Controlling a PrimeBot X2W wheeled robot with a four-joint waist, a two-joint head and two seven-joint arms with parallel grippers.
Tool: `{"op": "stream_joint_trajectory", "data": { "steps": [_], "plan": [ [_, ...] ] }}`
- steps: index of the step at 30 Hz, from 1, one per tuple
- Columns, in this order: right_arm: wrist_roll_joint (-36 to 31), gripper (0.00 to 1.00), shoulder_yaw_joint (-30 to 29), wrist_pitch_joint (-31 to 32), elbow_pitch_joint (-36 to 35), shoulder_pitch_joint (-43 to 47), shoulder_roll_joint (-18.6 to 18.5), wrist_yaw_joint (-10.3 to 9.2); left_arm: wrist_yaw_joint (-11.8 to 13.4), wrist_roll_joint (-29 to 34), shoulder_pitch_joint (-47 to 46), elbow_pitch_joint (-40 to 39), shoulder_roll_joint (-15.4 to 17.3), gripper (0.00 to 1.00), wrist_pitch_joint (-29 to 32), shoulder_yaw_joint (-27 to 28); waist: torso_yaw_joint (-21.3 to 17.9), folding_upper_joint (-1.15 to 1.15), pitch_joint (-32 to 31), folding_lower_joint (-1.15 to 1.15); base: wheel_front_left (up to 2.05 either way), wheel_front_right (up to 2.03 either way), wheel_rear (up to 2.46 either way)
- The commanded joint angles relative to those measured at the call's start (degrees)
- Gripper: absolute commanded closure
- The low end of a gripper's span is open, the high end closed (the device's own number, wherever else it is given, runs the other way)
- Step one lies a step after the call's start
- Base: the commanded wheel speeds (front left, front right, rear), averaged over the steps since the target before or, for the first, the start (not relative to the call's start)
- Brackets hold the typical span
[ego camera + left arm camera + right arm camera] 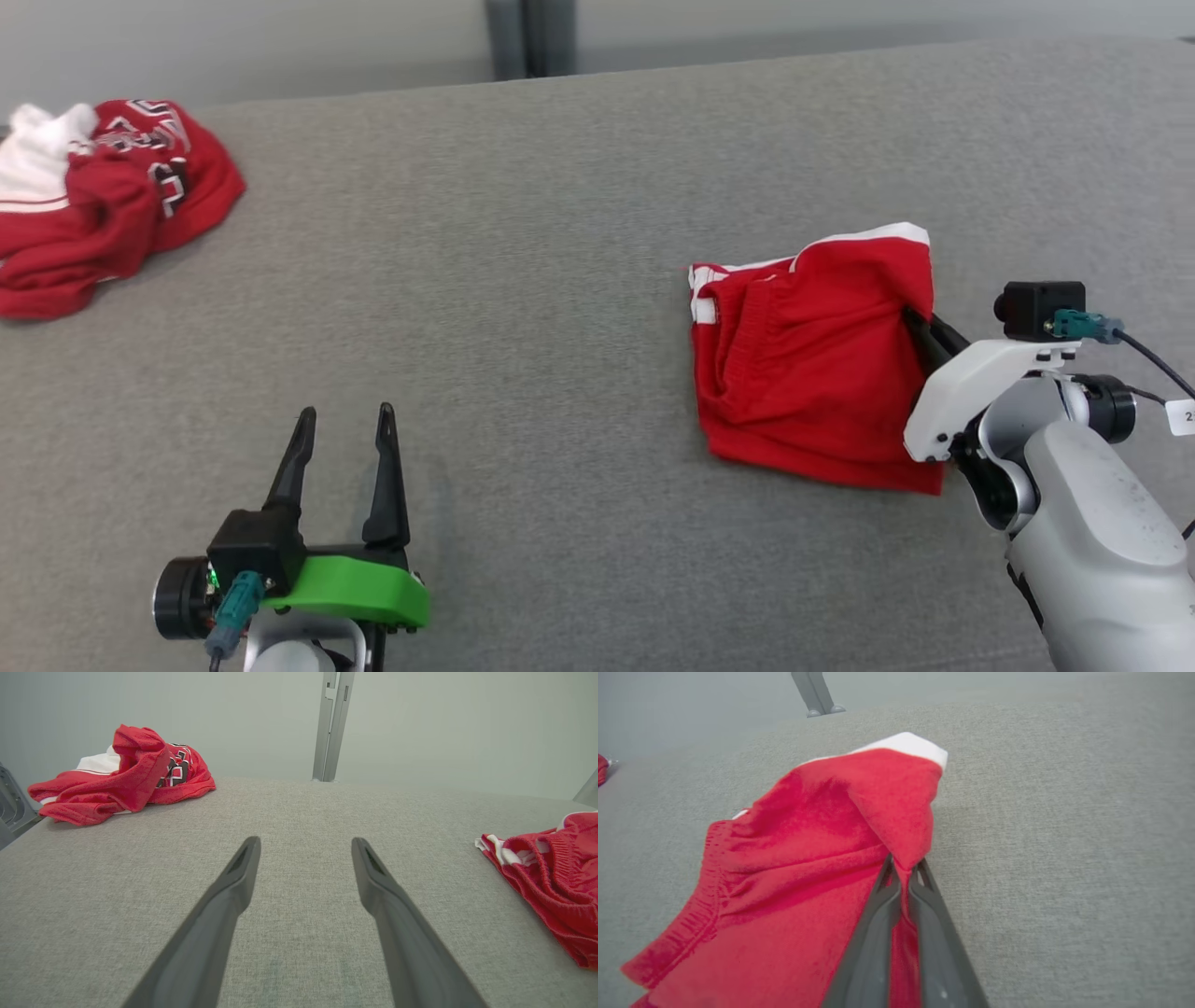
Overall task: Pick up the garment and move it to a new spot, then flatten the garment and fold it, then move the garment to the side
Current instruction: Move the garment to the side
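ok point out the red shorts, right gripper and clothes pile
red shorts (812, 383), head view, middle of the fabric
right gripper (904, 865), right wrist view, between its fingertips
clothes pile (103, 219), head view, red fold

Head camera looks forward and down from well above the grey counter (560, 233). Left wrist camera sits low, facing along the left hand (306, 847) across the counter toward the far wall (444, 728). Right wrist camera is very close to the red shorts (794, 868), which both other views also show, on their 3 o'clock side.
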Motion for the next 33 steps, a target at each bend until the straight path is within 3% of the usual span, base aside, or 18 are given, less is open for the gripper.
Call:
{"op": "stream_joint_trajectory", "data": {
  "steps": [1, 8, 15, 19, 25, 33],
  "plan": [
    [-0.34, 1.0, -0.28, -1.07, 0.51, -1.22, 0.08, -0.08, -0.2, 0.63, -1.48, -0.13, 0.84, 0.0, -0.17, -0.15, -10.76, 0.0, 4.71, 0.0, 0.0, 0.0, 0.0],
    [-0.29, 1.0, -0.91, -5.81, 3.58, -3.47, 2.42, -0.08, -0.68, 2.22, -3.98, -1.09, 2.95, 0.0, 1.61, -1.41, -21.12, 0.0, 7.59, 0.0, 0.0, 0.0, 0.0],
    [-0.68, 1.0, -0.03, -10.17, 7.47, -5.77, 4.5, -0.08, -0.7, 2.98, -4.38, -2.59, 3.78, 0.0, 3.5, -2.64, -24.86, 0.0, 7.88, 0.0, 0.0, 0.0, 0.0],
    [-1.68, 1.0, 0.42, -12.52, 9.87, -8.47, 5.02, -0.08, -0.57, 3.09, -4.13, -3.4, 4.23, 0.0, 4.23, -2.87, -23.99, 0.0, 8.04, 0.0, 0.0, 0.0, 0.0],
    [-4.87, 1.0, 0.58, -14.34, 14.42, -15.76, 2.68, -0.08, 0.0, 3.11, -4.41, -5.03, 4.86, 0.0, 4.83, -2.64, -20.01, 0.0, 9.56, 0.0, 0.0, 0.0, 0.0],
    [-9.94, 1.0, -1.23, -15.62, 22.42, -28.0, -4.0, -0.08, 0.42, 3.62, -5.82, -7.99, 5.77, 0.0, 5.53, -2.82, -13.0, 0.0, 13.97, 0.0, 0.0, 0.0, 0.0]
  ]
}}
